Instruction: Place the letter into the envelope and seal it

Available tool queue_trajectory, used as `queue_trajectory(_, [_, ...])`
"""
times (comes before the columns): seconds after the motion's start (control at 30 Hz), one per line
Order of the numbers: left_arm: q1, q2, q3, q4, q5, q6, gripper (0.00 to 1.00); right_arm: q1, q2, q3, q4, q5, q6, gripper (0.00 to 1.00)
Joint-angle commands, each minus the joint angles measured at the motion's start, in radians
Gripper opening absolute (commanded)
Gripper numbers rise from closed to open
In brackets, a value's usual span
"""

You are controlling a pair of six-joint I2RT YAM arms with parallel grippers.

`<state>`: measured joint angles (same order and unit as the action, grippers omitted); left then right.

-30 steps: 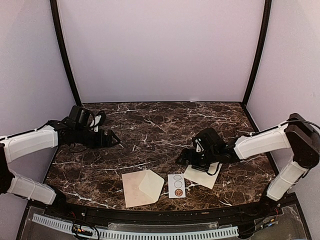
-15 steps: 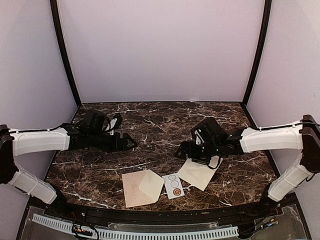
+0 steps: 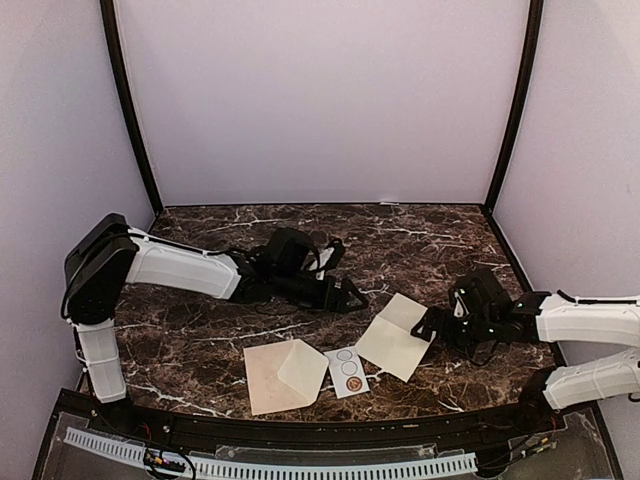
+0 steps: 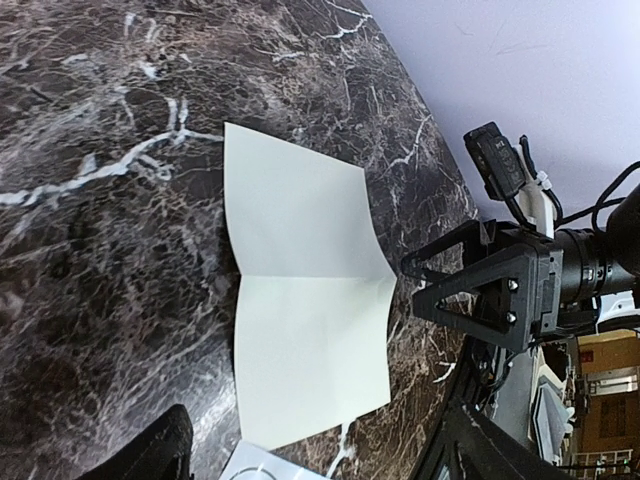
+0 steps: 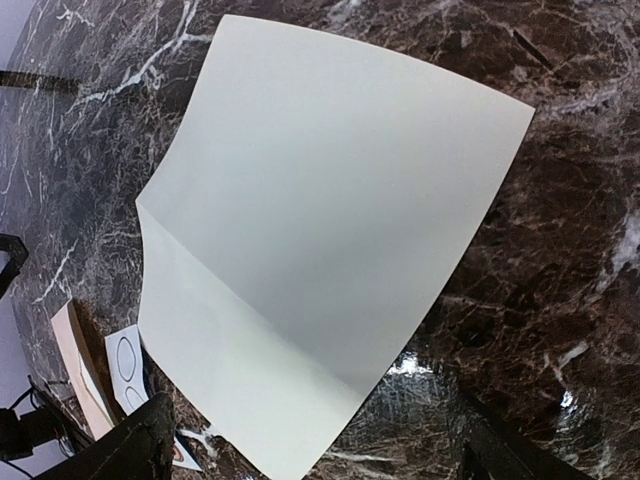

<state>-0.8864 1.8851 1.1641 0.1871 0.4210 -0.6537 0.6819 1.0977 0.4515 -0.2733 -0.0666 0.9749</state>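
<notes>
- My left claw [image 3: 352, 296] is spread wide: in my wrist view its fingers [image 4: 155, 455] sit far apart at the bottom corners. It holds nothing and hangs near the letter's far-left edge, apart from it.
- My right claw [image 4: 415, 283] is spread wide too, and its fingers [image 5: 135, 450] frame the sheet from either side in its own wrist view. It grips nothing. Its tips sit just beside the letter's right edge, and I cannot tell whether they touch the paper.
- The letter [image 3: 395, 335] lies unfolded on the worktop between my two claws, outside the envelope. One crease runs across its middle and the halves slope slightly down from it.
- The envelope [image 3: 275, 378] lies flat to the left of the letter, nearer my bases, with its triangular flap folded out and pointing toward the letter.
- A small white card [image 3: 348, 372] printed with circles lies between the envelope and the letter, just beside the letter's near-left corner.
- The worktop [image 3: 298, 219] under the letter is dark brown marble with white veins.
- Pale lilac walls [image 3: 320, 100] close in behind the letter and to both sides, with black posts [image 3: 125, 100] at the back corners.
</notes>
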Motion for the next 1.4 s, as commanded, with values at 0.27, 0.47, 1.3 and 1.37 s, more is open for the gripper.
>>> queue_trajectory(0.27, [-0.045,0.204,0.139,0.102,0.061,-0.039,0.83,-0.028,0.024,-0.112,0.230,-0.071,0.111,0.82])
queue_trajectory(0.47, [-0.048,0.275,0.150,0.116,0.062,-0.040,0.83,-0.028,0.044,-0.174,0.384,-0.074,0.168,0.74])
queue_trajectory(1.3, [-0.047,0.293,0.146,0.117,0.087,-0.046,0.82,-0.024,0.108,-0.260,0.795,-0.076,0.189,0.26])
queue_trajectory(1.37, [-0.048,0.292,0.147,0.117,0.088,-0.045,0.82,-0.024,0.107,-0.258,0.803,-0.072,0.187,0.21])
